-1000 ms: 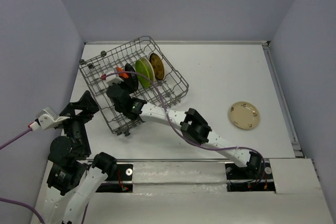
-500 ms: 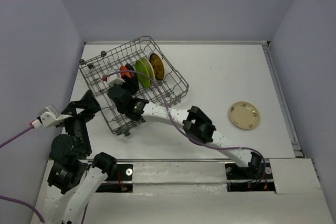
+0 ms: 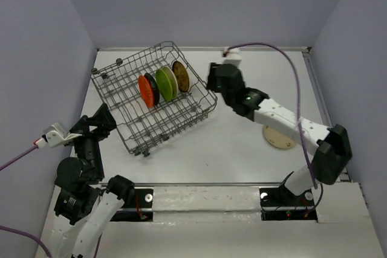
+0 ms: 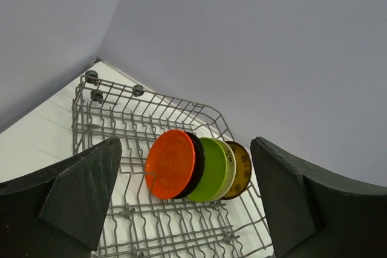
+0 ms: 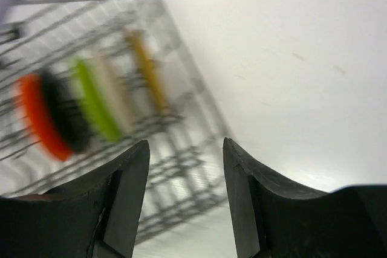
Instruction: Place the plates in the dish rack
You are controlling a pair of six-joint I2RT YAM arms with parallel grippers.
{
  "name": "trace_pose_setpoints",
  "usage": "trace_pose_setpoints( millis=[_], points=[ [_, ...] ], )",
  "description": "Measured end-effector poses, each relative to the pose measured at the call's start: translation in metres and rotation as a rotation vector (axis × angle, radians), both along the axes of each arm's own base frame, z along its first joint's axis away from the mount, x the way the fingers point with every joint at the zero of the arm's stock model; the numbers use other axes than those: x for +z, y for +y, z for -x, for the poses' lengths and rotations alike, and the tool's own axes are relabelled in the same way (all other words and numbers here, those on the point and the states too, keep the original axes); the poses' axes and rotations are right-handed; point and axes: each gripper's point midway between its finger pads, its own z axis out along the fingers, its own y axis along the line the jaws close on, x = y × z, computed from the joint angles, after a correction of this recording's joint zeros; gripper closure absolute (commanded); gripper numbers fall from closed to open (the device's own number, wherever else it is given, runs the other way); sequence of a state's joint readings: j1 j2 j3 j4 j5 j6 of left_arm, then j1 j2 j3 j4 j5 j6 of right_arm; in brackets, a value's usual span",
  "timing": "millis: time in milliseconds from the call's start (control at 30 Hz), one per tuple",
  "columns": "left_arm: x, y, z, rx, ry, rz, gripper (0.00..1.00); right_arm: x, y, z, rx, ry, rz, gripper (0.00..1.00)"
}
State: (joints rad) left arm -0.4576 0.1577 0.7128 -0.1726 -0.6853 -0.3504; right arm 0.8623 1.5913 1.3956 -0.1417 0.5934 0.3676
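White table (image 3: 242,149): smooth, matt, walled on three sides.

Dish rack (image 3: 157,126): grey wire basket, rectangular, upright tines, dark round feet. It sits skewed on the table's left half.

Left gripper (image 4: 184,209): broad black fingers wide apart and empty, near the rack's left corner and facing it.
Right gripper (image 5: 186,197): fingers apart with nothing between, above the table just right of the rack. That wrist view is blurred.

Five plates stand on edge in one row of tines, close-packed: orange plate (image 3: 146,91), glossy; black plate (image 3: 153,89), touching it; lime green plate (image 3: 164,84); pale plate behind it; brown-yellow patterned plate (image 3: 180,75).

Cream plate (image 3: 279,139): round and shallow, flat on the table well right of the rack, partly under the right arm.

Judgement: five loaded, one left. The cream plate still needs picking up and slotting.
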Motion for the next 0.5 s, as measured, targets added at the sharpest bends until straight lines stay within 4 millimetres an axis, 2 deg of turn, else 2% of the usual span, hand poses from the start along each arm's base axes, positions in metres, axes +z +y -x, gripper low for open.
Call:
trace_pose_setpoints(
  millis=[33, 67, 100, 133, 167, 200, 300, 367, 433, 500],
  points=[
    [0.002, -0.001, 0.001, -0.008, -0.01, 0.002, 0.01, -0.012, -0.041, -0.01, -0.079, 0.034, -0.02, 0.45],
    [0.004, -0.002, 0.003, -0.021, -0.021, 0.004, 0.01, -0.036, -0.093, -0.016, -0.178, 0.087, -0.072, 0.45],
    [0.006, -0.003, 0.004, -0.033, -0.032, 0.005, 0.01, -0.068, -0.157, -0.011, -0.316, 0.156, -0.091, 0.45],
    [0.008, -0.004, 0.006, -0.042, -0.042, 0.008, 0.01, -0.102, -0.218, 0.006, -0.463, 0.226, -0.131, 0.45],
    [0.01, -0.005, 0.007, -0.05, -0.051, 0.009, 0.01, -0.126, -0.266, 0.028, -0.591, 0.276, -0.149, 0.45],
    [0.011, -0.006, 0.008, -0.061, -0.06, 0.01, 0.01, -0.143, -0.303, 0.054, -0.702, 0.315, -0.167, 0.44],
    [0.015, -0.007, 0.013, -0.08, -0.086, 0.018, 0.01, -0.158, -0.359, 0.096, -0.89, 0.339, -0.278, 0.44],
    [0.017, -0.006, 0.016, -0.085, -0.098, 0.024, 0.01, -0.16, -0.393, 0.109, -1.015, 0.323, -0.346, 0.43],
    [0.018, -0.005, 0.019, -0.088, -0.109, 0.03, 0.01, -0.172, -0.42, 0.124, -1.118, 0.343, -0.391, 0.43],
    [0.019, -0.004, 0.022, -0.089, -0.119, 0.035, 0.01, -0.185, -0.434, 0.136, -1.182, 0.377, -0.412, 0.43]
  ],
)
